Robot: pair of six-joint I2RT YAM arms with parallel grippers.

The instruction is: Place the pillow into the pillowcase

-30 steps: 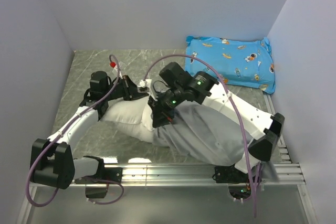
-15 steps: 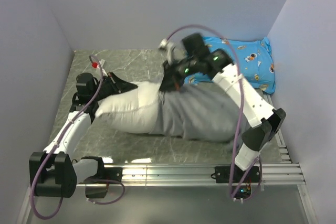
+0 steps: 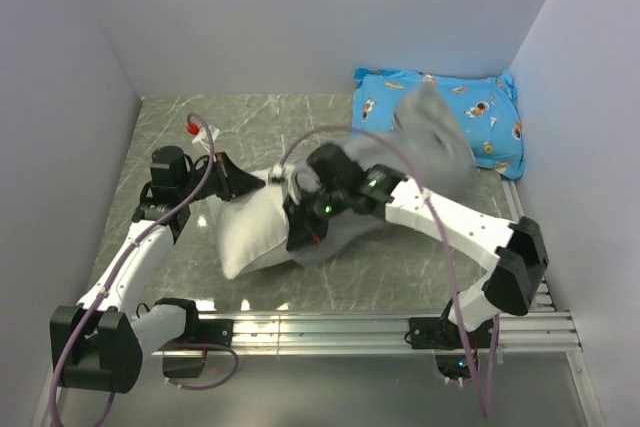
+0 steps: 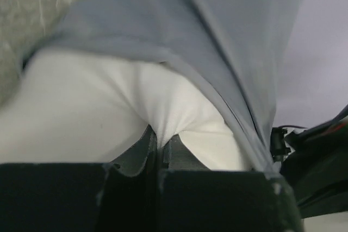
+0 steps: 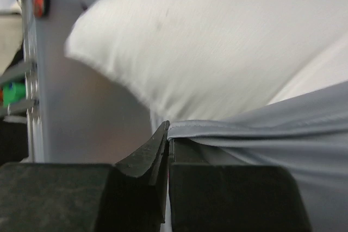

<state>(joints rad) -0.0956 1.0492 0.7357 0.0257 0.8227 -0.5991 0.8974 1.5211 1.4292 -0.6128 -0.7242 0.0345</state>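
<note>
Two robot arms work a bedding job on a marbled grey desk [image 3: 250, 117] walled in by pale panels. The pillow [image 3: 245, 237], plain white and plump, lies near the middle of the desk, its left end bare and its right end inside the mouth of the pillowcase [image 3: 435, 142]. The grey sack covers that end, and the rest of it billows up and back toward the far right corner, in front of a blue cartoon-printed cushion [image 3: 495, 122] that sits against the back wall.

The left hand [image 4: 158, 144] has its fingers pressed together on a pinch of the pillow's white cover at the far edge, the cloth puckering into the grip, with the grey hem running just beside it. The right hand [image 5: 168, 134] is clamped tight on the hem of the pillowcase, a thin fold of grey fabric caught between its black fingers, the white pillow bulging directly beyond them. The right arm reaches in from the right, crossing over the grey fabric at the centre of the desk.
</note>
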